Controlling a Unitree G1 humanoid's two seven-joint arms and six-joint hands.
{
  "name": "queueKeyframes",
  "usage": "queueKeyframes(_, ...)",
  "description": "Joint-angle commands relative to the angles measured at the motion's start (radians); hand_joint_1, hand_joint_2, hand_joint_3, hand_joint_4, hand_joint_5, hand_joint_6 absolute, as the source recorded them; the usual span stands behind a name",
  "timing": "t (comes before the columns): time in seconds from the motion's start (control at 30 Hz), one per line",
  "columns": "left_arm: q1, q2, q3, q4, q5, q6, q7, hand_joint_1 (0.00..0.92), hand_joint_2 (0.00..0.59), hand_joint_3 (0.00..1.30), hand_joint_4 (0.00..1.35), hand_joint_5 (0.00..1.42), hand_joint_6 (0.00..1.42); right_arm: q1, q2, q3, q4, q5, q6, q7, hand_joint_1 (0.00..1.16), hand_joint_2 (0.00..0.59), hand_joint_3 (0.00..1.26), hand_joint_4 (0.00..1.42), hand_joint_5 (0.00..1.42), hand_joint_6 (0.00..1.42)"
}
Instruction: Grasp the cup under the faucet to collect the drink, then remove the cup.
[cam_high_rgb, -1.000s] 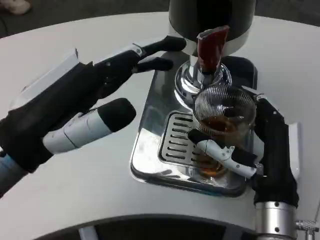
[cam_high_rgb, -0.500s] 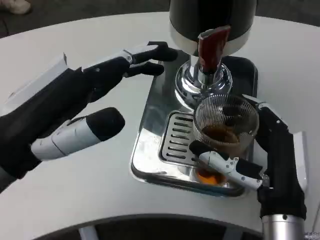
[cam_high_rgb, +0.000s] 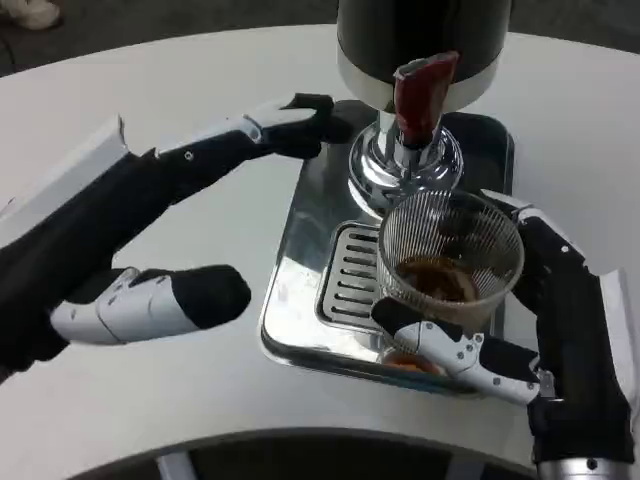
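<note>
A clear ribbed cup (cam_high_rgb: 450, 262) with brown drink in its bottom is held by my right hand (cam_high_rgb: 540, 330), thumb across its front and fingers behind. The cup hangs above the front of the steel drip tray (cam_high_rgb: 310, 230), lifted off the grate (cam_high_rgb: 352, 275). Behind it stands the dispenser (cam_high_rgb: 425, 40) with its red faucet lever (cam_high_rgb: 420, 95) over a chrome base. My left hand (cam_high_rgb: 130, 230) hovers open left of the tray, fingertips near the dispenser's base, holding nothing.
The white round table (cam_high_rgb: 150, 100) spreads left and behind. Its front edge curves close below the tray. The tray's right rim lies beside my right hand.
My right hand has drawn the cup toward the tray's front, away from the faucet. My left hand has barely moved, still near the dispenser.
</note>
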Motion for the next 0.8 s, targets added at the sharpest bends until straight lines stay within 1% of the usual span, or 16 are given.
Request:
queueKeyframes(0.03, 0.049, 0.018, 0.023, 0.017, 0.017, -0.062, -0.014, 0.0, 0.056, 0.24, 0.09, 0.18, 0.09, 0.051, 0.01, 0.023, -0.078, 0.015, 0.006, 0.027, 1.02, 0.137, 0.7, 0.78, 0.89, 0.81)
queueKeyframes(0.2, 0.095, 0.027, 0.052, 0.028, 0.024, -0.119, -0.013, 0.0, 0.056, 0.24, 0.09, 0.18, 0.09, 0.119, -0.011, 0.034, -0.145, 0.021, 0.021, 0.075, 1.02, 0.137, 0.7, 0.78, 0.9, 0.81)
queueKeyframes(0.47, 0.161, 0.047, 0.077, 0.028, 0.034, -0.199, -0.022, 0.0, 0.056, 0.25, 0.09, 0.17, 0.09, 0.178, -0.027, 0.039, -0.226, 0.04, 0.048, 0.132, 1.02, 0.137, 0.7, 0.78, 0.9, 0.81)
queueKeyframes(0.67, 0.242, 0.053, 0.111, -0.015, 0.031, -0.24, -0.031, 0.0, 0.056, 0.25, 0.09, 0.17, 0.08, 0.234, -0.047, 0.042, -0.306, 0.065, 0.075, 0.182, 1.02, 0.137, 0.7, 0.78, 0.9, 0.81)
queueKeyframes(0.8, 0.286, 0.049, 0.132, -0.029, 0.025, -0.264, -0.032, 0.0, 0.056, 0.25, 0.09, 0.16, 0.08, 0.256, -0.057, 0.047, -0.347, 0.075, 0.088, 0.207, 1.02, 0.137, 0.7, 0.78, 0.9, 0.81)
